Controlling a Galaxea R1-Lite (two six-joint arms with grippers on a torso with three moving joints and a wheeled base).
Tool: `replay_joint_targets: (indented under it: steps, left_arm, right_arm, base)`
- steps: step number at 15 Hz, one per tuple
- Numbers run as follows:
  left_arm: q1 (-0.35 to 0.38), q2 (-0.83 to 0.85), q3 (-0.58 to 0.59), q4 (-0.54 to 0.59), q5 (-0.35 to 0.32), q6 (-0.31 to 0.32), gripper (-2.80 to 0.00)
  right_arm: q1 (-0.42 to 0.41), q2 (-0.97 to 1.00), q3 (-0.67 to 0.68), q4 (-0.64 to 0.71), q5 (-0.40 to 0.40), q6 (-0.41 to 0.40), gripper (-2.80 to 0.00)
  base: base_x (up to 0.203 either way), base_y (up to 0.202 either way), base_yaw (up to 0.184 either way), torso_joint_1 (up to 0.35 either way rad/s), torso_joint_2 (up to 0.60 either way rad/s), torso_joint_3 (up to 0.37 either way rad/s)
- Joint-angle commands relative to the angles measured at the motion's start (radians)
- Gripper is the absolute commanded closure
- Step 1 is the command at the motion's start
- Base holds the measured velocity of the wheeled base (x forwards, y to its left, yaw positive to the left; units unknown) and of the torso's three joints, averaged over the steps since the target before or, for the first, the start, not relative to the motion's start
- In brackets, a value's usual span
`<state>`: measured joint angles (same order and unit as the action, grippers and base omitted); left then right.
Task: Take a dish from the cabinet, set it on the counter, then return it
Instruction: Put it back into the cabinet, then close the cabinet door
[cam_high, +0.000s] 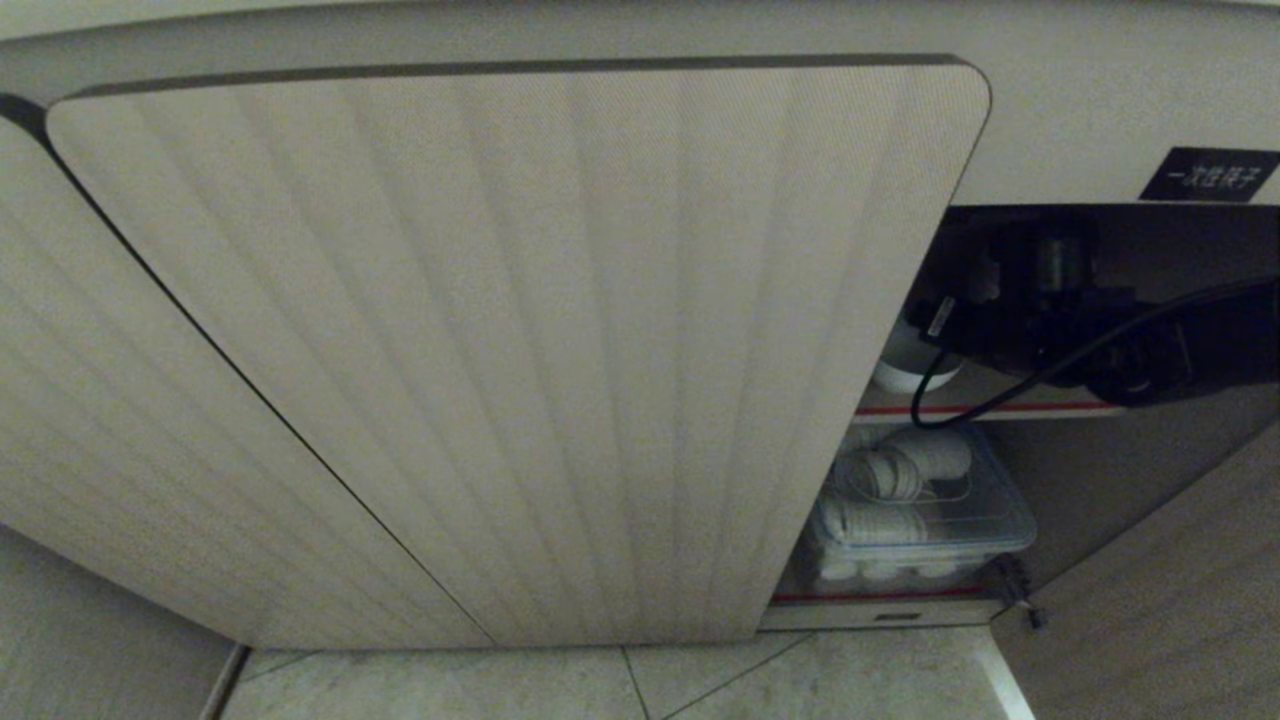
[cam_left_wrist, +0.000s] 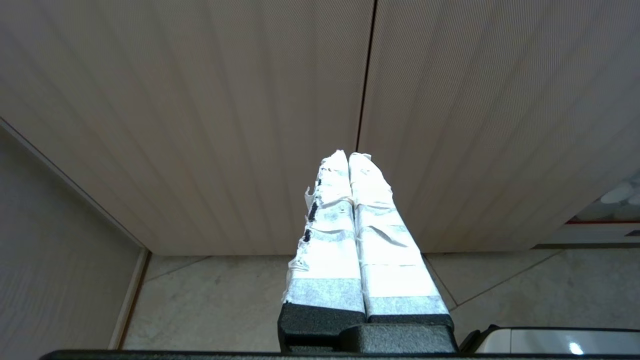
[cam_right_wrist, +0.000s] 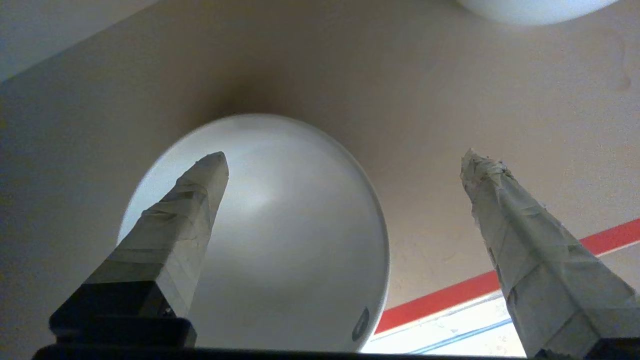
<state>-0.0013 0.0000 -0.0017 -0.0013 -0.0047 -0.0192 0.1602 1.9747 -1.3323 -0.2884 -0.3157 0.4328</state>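
I've got the right gripper (cam_right_wrist: 345, 160) inside the cabinet (cam_high: 520, 330), fingers (cam_right_wrist: 175, 225) spread wide over the dish (cam_right_wrist: 280, 235), which sits on the shelf (cam_right_wrist: 450, 125) mid-frame. One finger hangs over the bowl, the other outside its rim. I'd ease down so the rim lands between them, then close gently: glazed, smooth, round, likely slippery. Left gripper (cam_left_wrist: 349, 157) parked by the ribbed door, fingers pressed together.
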Motion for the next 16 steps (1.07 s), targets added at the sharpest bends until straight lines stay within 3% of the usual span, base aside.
replay_joint_targets:
  steps: [1,6,7,16]
  left_arm:
    - [0.000,0.000,0.000,0.000,0.000,-0.001,0.00]
    - [0.000,0.000,0.000,0.000,0.000,-0.001,0.00]
    - [0.000,0.000,0.000,0.000,0.000,-0.001,0.00]
    - [0.001,0.000,0.000,0.000,0.000,-0.001,0.00]
  right_arm:
    - [0.001,-0.007,0.014,-0.010,-0.002,-0.006,-2.80]
    - [0.001,-0.010,0.058,-0.084,-0.002,-0.052,-2.80]
    - [0.001,-0.010,0.059,-0.086,0.000,-0.054,0.00]
    - [0.001,-0.033,0.092,-0.120,0.000,-0.054,0.00]
  base:
    - [0.000,0.000,0.000,0.000,0.00,0.000]
    - [0.000,0.000,0.000,0.000,0.00,0.000]
    - [0.000,0.000,0.000,0.000,0.00,0.000]
    - [0.000,0.000,0.000,0.000,0.00,0.000]
